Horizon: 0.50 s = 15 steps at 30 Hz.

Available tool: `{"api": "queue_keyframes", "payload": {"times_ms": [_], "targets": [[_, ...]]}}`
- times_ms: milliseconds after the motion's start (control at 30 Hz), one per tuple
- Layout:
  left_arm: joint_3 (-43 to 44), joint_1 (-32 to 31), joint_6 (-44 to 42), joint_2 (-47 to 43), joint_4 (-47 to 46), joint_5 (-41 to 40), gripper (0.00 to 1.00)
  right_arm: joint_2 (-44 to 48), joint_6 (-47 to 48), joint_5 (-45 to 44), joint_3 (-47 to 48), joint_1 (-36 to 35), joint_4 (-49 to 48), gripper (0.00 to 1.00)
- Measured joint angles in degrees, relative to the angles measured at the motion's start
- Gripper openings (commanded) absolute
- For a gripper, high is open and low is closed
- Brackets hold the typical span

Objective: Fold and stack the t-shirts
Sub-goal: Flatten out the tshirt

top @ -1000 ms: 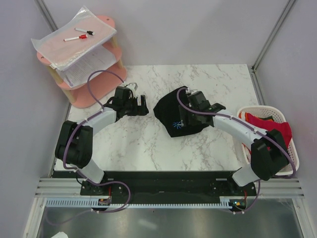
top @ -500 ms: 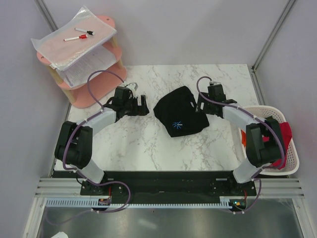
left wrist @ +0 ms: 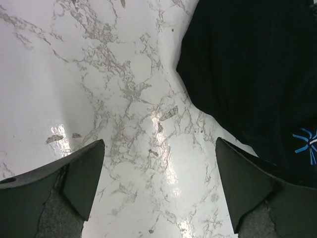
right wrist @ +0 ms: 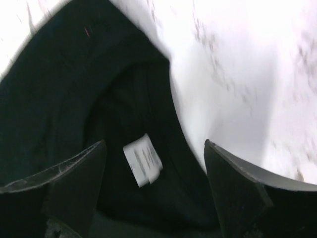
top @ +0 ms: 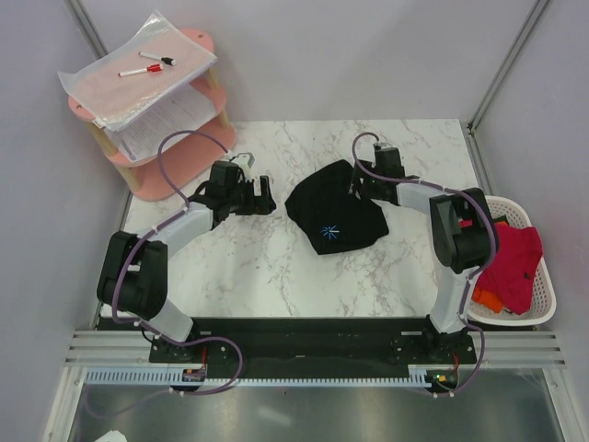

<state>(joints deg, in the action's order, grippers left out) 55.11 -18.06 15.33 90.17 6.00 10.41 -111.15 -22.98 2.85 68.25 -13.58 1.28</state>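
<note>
A crumpled black t-shirt [top: 333, 219] with a small blue print lies in the middle of the marble table [top: 258, 267]. My left gripper [top: 264, 195] rests open just left of it. In the left wrist view the shirt [left wrist: 257, 74] fills the upper right and only bare marble lies between the left gripper [left wrist: 161, 183] fingers. My right gripper [top: 362, 187] hovers open over the shirt's far right edge. In the right wrist view the right gripper [right wrist: 154, 183] straddles black cloth [right wrist: 64, 99] with a white label [right wrist: 142, 159]. A red t-shirt [top: 511, 267] and an orange one [top: 488, 299] lie in the basket.
A white slatted basket [top: 545, 313] stands at the table's right edge. A pink three-tier shelf [top: 189, 152] with papers and markers occupies the far left corner. Grey walls and metal posts enclose the table.
The right arm moved away from the middle of the black shirt, swung toward the table's far side, and now sits at the shirt's far right edge. The left arm has stayed still.
</note>
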Motion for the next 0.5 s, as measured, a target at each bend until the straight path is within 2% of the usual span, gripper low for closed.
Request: {"api": "queue_keyframes", "payload": {"times_ms": [33, 67, 133, 167, 200, 500], "targets": [[0.0, 0.0, 0.0, 0.0, 0.0, 0.0, 1.0, -1.1, 0.1, 0.2, 0.7, 0.0, -0.8, 0.71], [0.0, 0.0, 0.0, -0.1, 0.0, -0.1, 1.0, -1.9, 0.0, 0.5, 1.4, 0.0, -1.6, 0.51], [0.0, 0.0, 0.0, -0.2, 0.2, -0.3, 1.0, -3.4, 0.0, 1.5, 2.5, 0.0, -2.7, 0.3], [0.0, 0.0, 0.0, -0.2, 0.3, -0.4, 1.0, -4.3, -0.2, 2.1, 3.1, 0.1, -2.7, 0.08], [0.0, 0.0, 0.0, -0.3, 0.3, -0.4, 1.0, -5.0, -0.1, 2.7, 3.6, 0.1, -3.3, 0.01], [0.0, 0.0, 0.0, -0.4, 1.3, -1.4, 1.0, -7.1, -0.2, 7.2, 6.0, 0.4, -2.8, 0.0]]}}
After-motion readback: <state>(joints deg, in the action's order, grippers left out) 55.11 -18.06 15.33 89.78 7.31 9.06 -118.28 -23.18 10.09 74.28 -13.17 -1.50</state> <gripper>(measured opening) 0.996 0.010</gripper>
